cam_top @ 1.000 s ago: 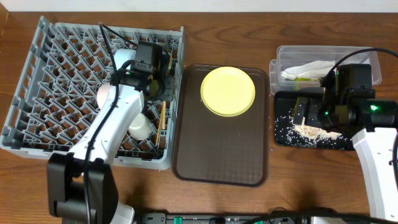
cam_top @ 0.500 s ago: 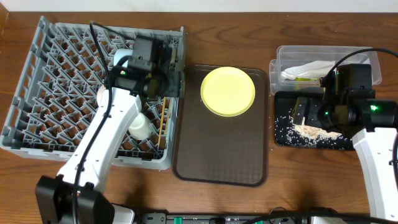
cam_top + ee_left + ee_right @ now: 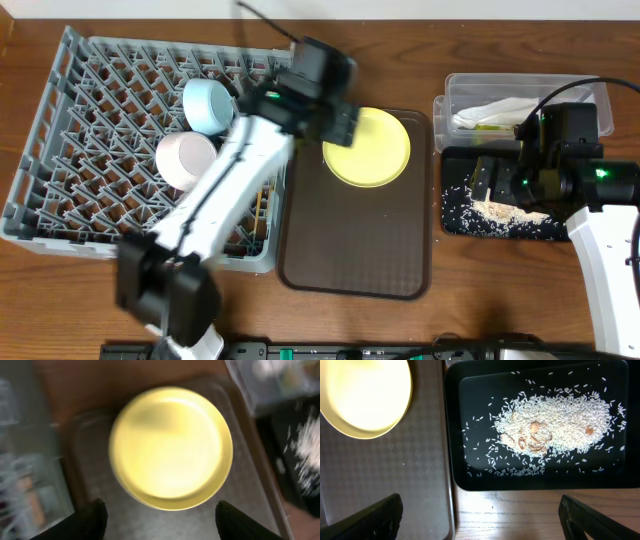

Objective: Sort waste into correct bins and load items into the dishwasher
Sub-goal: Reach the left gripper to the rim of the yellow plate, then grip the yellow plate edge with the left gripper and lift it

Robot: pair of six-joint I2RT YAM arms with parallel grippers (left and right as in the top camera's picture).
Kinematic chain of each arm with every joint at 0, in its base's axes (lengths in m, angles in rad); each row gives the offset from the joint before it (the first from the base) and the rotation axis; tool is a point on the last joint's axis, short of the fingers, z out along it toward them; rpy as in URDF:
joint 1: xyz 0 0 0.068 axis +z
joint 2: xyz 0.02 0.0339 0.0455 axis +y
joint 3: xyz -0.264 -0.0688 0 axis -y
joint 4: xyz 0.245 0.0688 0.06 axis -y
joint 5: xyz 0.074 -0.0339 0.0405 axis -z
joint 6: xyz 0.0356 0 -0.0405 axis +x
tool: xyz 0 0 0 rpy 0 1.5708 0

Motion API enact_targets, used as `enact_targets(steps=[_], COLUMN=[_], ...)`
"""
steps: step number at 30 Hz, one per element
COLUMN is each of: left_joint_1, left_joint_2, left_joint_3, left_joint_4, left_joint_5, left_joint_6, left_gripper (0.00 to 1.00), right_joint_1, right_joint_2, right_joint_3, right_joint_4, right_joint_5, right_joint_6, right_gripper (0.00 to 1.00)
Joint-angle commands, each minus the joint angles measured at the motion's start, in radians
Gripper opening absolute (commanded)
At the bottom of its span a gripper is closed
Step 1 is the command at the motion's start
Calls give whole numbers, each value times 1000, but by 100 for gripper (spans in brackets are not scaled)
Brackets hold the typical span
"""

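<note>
- Yellow plate (image 3: 367,147): round, glossy and bare-faced. It lies flat on the far half of the brown tray (image 3: 355,240), between the dish rack on the left and the bins on the right. Being round, it has no long axis, so any stretch of rim should serve for a grasp.
- Left tool (image 3: 160,510): released, fingers spread with nothing between them. Overhead, it hangs above the plate's far-left rim.
- Governing relation: in the blurred left wrist view the plate sits just beyond the two fingers, centred between them. The left arm is plainly the nearer one. The likely next move is a descent onto the rim, then a carry leftward.
- Right tool (image 3: 480,505): released, fingers wide apart and holding nothing. It hovers over the left middle of the black tray (image 3: 454,435), well right of the plate.
- Dish rack (image 3: 100,90): grey pegged lattice at the left of the worktop. It holds a light blue bowl (image 3: 208,103), a white bowl (image 3: 185,160) and chopsticks (image 3: 262,205) near its right side.
- Black tray contents: loose rice (image 3: 555,415) heaped and scattered, with a few brownish scraps.
- Clear box (image 3: 590,95): far right, holding the crumpled napkin (image 3: 500,108) and the green wrapper (image 3: 485,128).
- Handling note: a flat plate offers only a thin edge and may slide on the tray.
</note>
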Motion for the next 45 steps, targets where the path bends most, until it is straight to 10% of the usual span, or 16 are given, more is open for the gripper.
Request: enact_targets(steps=[1, 23, 45], left_joint_1=[-104, -248, -278], left_joint_2=[89, 378, 388], left_joint_3=[10, 5, -55], left_joint_4=[17, 141, 123], left_joint_5=[-63, -85, -85], left_joint_6=[139, 247, 236], left_gripper=[72, 72, 11], right_joint_1=[-16, -16, -16], right_joint_2=[-8, -8, -8], right_joint_3=[16, 16, 16], right_joint_4=[-4, -15, -25], right_joint_5=[9, 9, 9], right_joint_6=[10, 10, 10], right_gripper=[97, 97, 97])
